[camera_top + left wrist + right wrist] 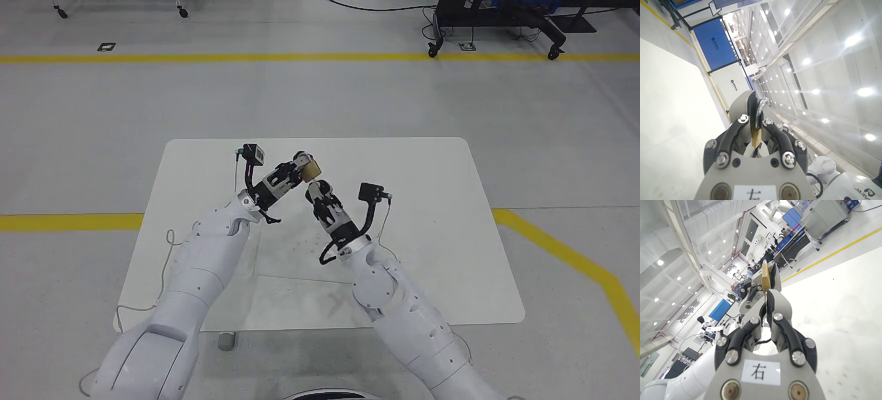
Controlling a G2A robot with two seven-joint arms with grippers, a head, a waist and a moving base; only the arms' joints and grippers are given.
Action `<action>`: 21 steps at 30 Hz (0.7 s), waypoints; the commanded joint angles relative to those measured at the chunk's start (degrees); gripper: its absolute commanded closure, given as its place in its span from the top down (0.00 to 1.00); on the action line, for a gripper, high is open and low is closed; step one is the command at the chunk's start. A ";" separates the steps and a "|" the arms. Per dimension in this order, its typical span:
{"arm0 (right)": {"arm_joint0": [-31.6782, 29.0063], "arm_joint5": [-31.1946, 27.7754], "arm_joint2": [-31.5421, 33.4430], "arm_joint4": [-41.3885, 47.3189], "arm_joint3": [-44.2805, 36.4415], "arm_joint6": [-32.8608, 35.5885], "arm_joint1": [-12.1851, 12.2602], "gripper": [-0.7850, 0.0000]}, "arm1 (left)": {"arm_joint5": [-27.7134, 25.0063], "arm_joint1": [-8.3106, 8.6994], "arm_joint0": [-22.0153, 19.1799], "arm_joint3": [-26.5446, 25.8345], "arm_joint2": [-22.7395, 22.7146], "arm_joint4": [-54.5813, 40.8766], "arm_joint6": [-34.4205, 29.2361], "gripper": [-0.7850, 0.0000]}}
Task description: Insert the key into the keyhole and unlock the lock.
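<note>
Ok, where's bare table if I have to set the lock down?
Bare table: between the right arm and the right edge, and the strip left of the left arm. Crowded mid-table toward the far edge, where the jaws meet: left on the lock, right on the key.

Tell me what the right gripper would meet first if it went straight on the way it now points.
Probably the brass lock, held in the left gripper ahead; the key in the right gripper seems to touch its end.
</note>
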 commanded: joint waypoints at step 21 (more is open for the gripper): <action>-0.21 -0.85 0.34 0.49 -0.22 -0.44 -0.05 0.32 | 2.43 0.14 0.45 -0.31 0.17 -1.79 -0.85 0.00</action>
